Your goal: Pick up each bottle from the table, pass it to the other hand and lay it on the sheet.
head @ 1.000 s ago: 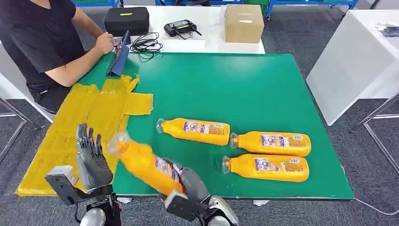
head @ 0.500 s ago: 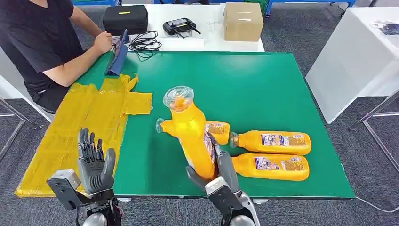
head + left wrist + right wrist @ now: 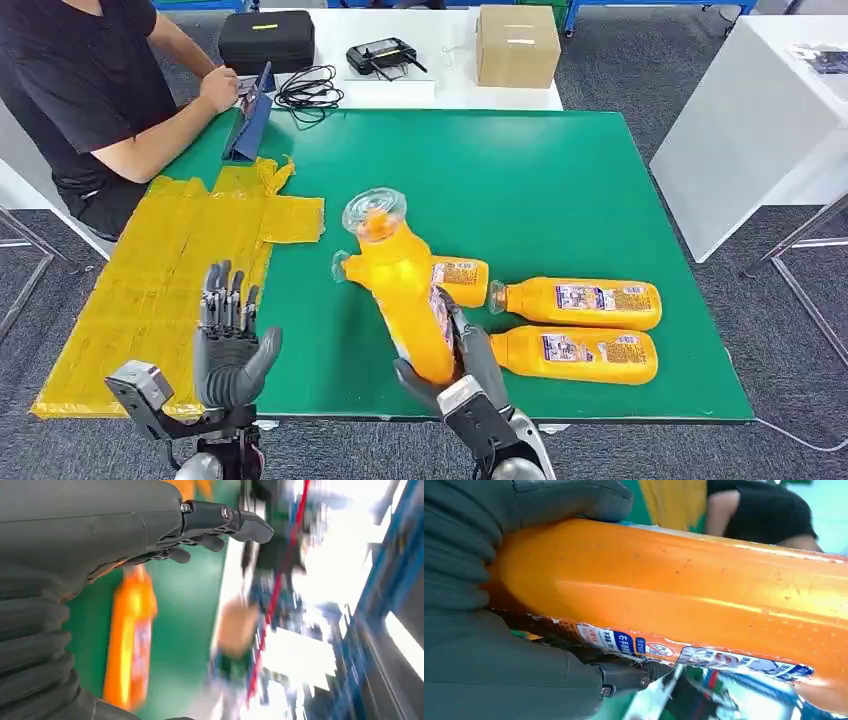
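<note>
— Four orange plastic juice bottles with clear caps were on record. How were they placed?

— One orange bottle (image 3: 405, 290) stood nearly upright, cap up, gripped low on its body by the right hand (image 3: 462, 355) above the near edge of the green table (image 3: 560, 180). Three lay on their sides on that table: one partly behind the lifted bottle (image 3: 462, 280), two side by side to the right (image 3: 580, 303) (image 3: 575, 355). None lay on the crumpled yellow sheet (image 3: 170, 280).

— And what had changed?

— Half a second before, the left hand (image 3: 232, 345) stood lower and further left; it had since risen and drawn nearer the bottle, fingers spread, thumb out, holding nothing. The bottle itself had hardly shifted — only tilted a little toward that hand. A second before, it had been slung low and leftward across the table edge.

— Meaning for the task?

— Judged as handover pending: pick-up done, receiving hand presented but apart from the bottle. Transfer and laying on the sheet were outstanding.

— Other items?

— Seated person in black (image 3: 90, 90), black case (image 3: 267, 40), cardboard box (image 3: 517, 45), on the white table beyond.
</note>
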Robot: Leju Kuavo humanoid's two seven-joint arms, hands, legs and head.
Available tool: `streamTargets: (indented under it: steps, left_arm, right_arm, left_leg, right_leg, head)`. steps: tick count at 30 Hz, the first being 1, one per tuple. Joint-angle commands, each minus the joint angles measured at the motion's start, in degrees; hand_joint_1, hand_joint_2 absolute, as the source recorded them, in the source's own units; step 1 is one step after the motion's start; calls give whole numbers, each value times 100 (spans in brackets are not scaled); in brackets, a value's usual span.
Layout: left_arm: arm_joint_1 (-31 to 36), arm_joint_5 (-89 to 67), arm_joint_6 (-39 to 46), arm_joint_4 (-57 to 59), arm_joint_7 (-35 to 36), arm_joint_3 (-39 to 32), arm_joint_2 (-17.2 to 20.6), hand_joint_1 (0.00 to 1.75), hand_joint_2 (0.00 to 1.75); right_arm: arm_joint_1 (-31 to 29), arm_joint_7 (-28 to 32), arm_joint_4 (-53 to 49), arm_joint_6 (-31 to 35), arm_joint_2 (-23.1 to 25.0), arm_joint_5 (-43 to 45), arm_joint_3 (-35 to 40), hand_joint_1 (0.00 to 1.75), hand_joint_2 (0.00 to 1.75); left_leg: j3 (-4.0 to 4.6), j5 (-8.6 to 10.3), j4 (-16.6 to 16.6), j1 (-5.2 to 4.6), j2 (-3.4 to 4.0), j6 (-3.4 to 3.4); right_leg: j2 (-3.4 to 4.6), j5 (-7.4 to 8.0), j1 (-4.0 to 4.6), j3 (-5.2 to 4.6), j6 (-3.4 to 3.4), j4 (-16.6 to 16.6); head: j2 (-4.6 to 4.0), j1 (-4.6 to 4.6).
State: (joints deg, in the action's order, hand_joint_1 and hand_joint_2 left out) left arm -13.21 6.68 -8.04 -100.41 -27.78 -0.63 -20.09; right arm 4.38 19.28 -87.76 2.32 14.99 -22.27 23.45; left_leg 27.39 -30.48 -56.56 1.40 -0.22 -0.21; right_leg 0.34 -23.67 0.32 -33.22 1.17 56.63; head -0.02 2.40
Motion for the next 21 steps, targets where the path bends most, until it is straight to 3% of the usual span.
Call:
streamTargets:
  steps: [1,10,21]
  left_arm:
    - [-179,569,-1498,150,136,341,83,0,175]
    - [-196,92,-1493,152,18,498,110,0,175]
    - [-186,14,-1433,162,24,501,108,0,175]
  right_arm:
    - [-362,-117,908,-211,-102,-241,328,175,175]
    - [-500,-285,1120,-328,-39,-549,825,175,175]
    - [-517,-296,1129,-343,-43,-601,886,175,175]
  left_leg:
    - [-25,1,23,-6,13,8]
    - [-21,3,27,-10,17,10]
    - [-23,2,28,-8,9,10]
  right_leg:
    - [9,3,-4,17,3,-16]
    - [14,6,-8,11,4,-15]
    - [5,1,-6,15,4,-16]
  head:
    - [0,2]
    - [0,0]
    - [0,0]
